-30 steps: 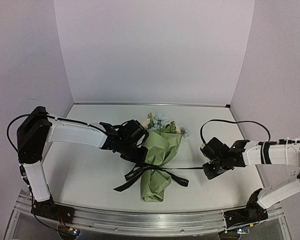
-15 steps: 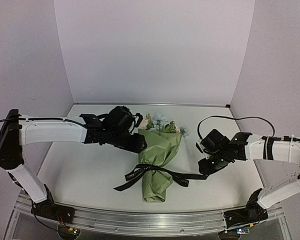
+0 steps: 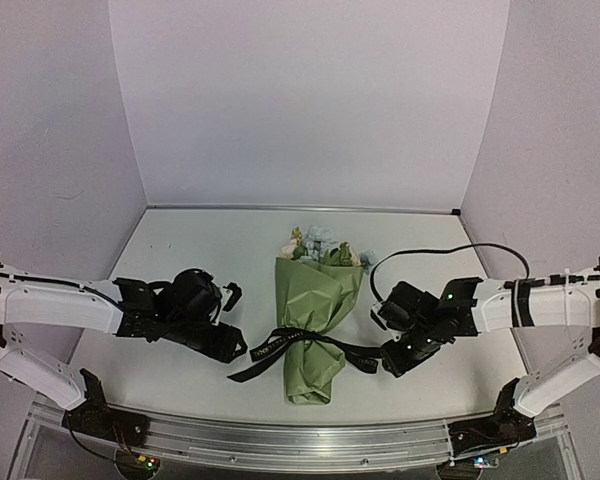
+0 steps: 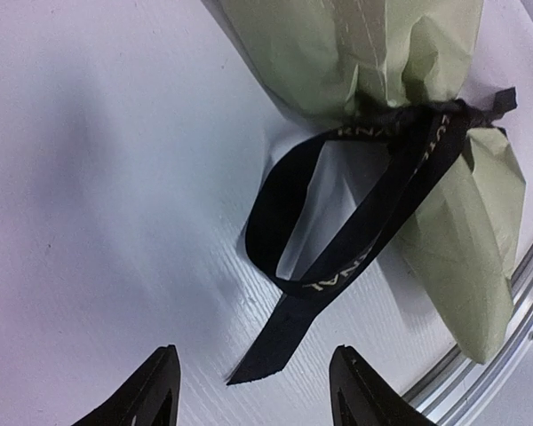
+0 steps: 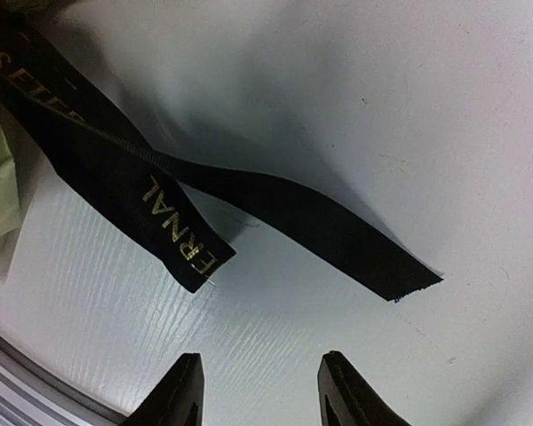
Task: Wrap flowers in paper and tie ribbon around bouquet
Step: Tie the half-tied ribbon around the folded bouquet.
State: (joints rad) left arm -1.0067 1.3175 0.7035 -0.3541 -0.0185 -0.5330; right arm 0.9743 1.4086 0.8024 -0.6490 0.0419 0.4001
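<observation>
Left gripper (image 4: pixel 256 357) and right gripper (image 5: pixel 259 366) stood parted, empty, the limp, slippery ribbon (image 4: pixel 355 240) tied round the bouquet (image 3: pixel 315 300) between them, its tails just ahead, probably best pinched near their ends.

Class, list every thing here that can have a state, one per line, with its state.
bouquet: wrapped, lying on the table
ribbon: tied around the bouquet, ends loose
left pincer: open, empty
right pincer: open, empty
</observation>
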